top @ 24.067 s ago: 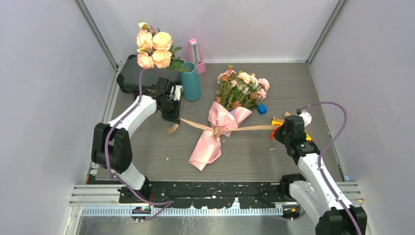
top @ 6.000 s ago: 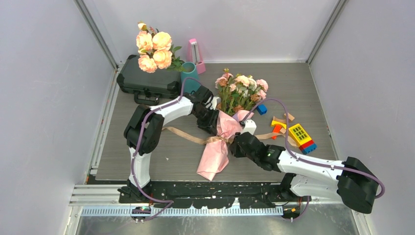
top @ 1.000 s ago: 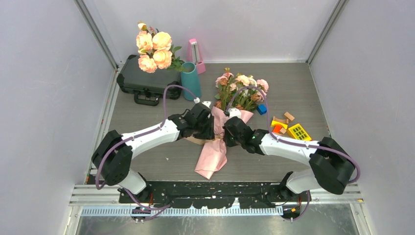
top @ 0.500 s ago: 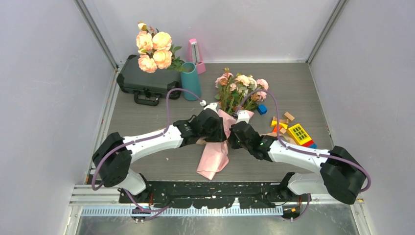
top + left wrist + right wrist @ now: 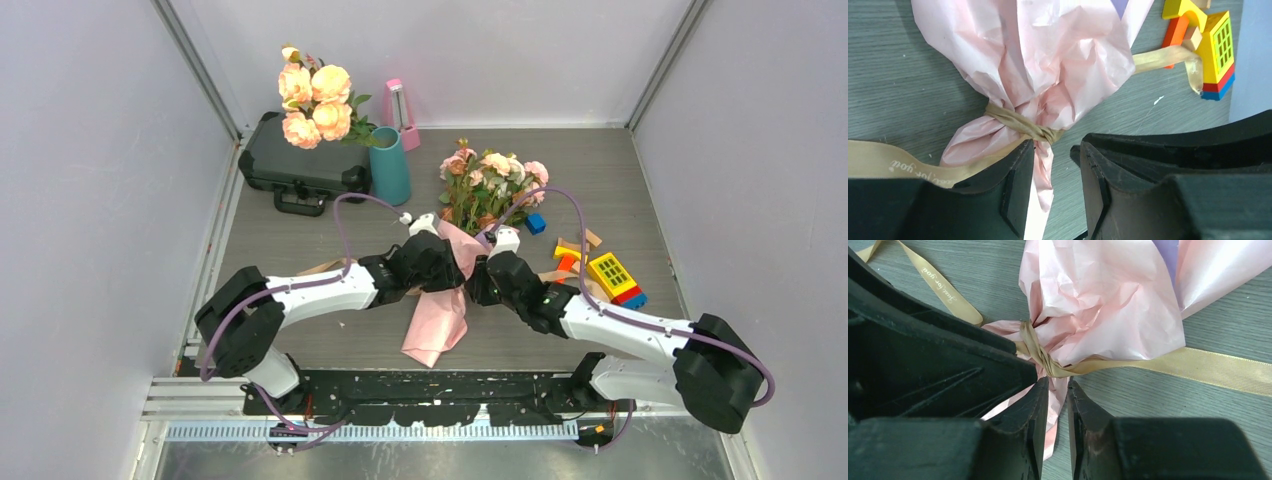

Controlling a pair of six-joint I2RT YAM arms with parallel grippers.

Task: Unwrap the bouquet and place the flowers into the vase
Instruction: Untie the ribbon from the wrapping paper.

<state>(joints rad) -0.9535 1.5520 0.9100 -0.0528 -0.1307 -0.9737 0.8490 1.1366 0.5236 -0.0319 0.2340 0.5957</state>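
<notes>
Grey table (image 5: 290,240): at bouquet's (image 5: 1048,60) six o'clock end, right gripper (image 5: 1058,385) just parts slightly, left gripper (image 5: 1055,147) apart; knot (image 5: 1045,365) still tied.

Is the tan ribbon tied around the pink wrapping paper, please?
Yes, in the left wrist view the ribbon sits knotted around the gathered neck of the paper.

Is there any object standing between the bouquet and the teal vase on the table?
Nothing visible does: only bare table lies between the bouquet and the vase. The peach roses stand beyond the vase to the left, off the path.
</notes>
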